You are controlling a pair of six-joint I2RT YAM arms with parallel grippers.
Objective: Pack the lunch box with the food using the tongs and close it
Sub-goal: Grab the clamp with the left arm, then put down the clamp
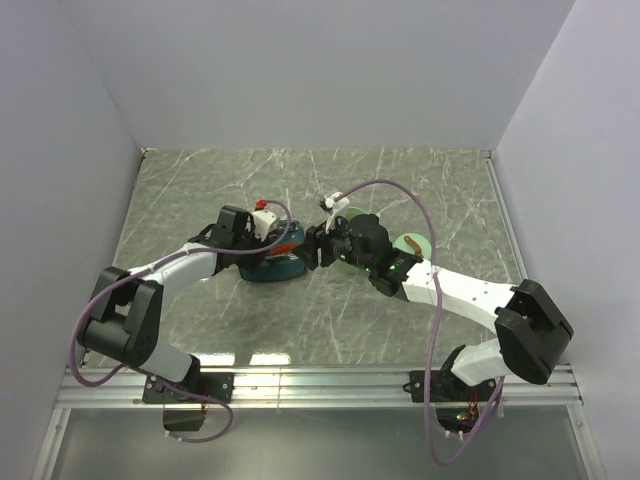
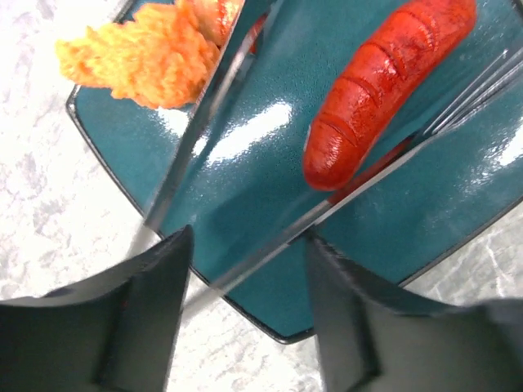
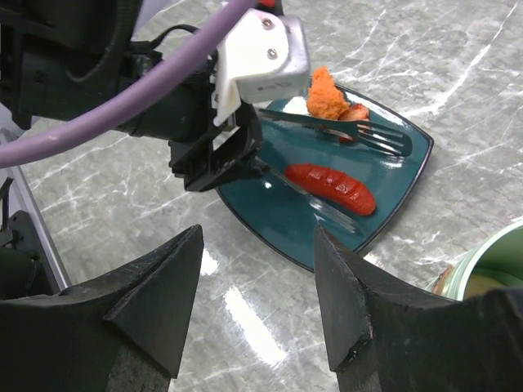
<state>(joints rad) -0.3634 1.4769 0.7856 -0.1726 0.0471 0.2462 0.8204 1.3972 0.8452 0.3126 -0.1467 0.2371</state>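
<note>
— What's on the teal plate (image 2: 458, 180)?
— A red sausage (image 2: 384, 90) lies flat near the middle. A crumbly orange piece (image 2: 139, 57) sits at one edge, with a white piece (image 3: 296, 104) and a small red piece (image 3: 357, 113) close beside it.
— And the tongs (image 2: 200, 147)?
— Low over the plate, one arm on either side of the sausage. The left claw (image 2: 245, 278) is closing around their arms but doesn't grip them yet.
— The lunch box (image 3: 490, 249)?
— It stands on the desk (image 1: 200, 190) near the plate, uncovered, under the right arm's wrist. Only a slice of rim shows, so I cannot tell what's inside. Its lid (image 1: 413, 246) lies flat on the desk just beyond it, handle up.
— The right claw (image 3: 257, 302)?
— Spread wide with nothing in it, hovering above the desk by the plate's corner.
</note>
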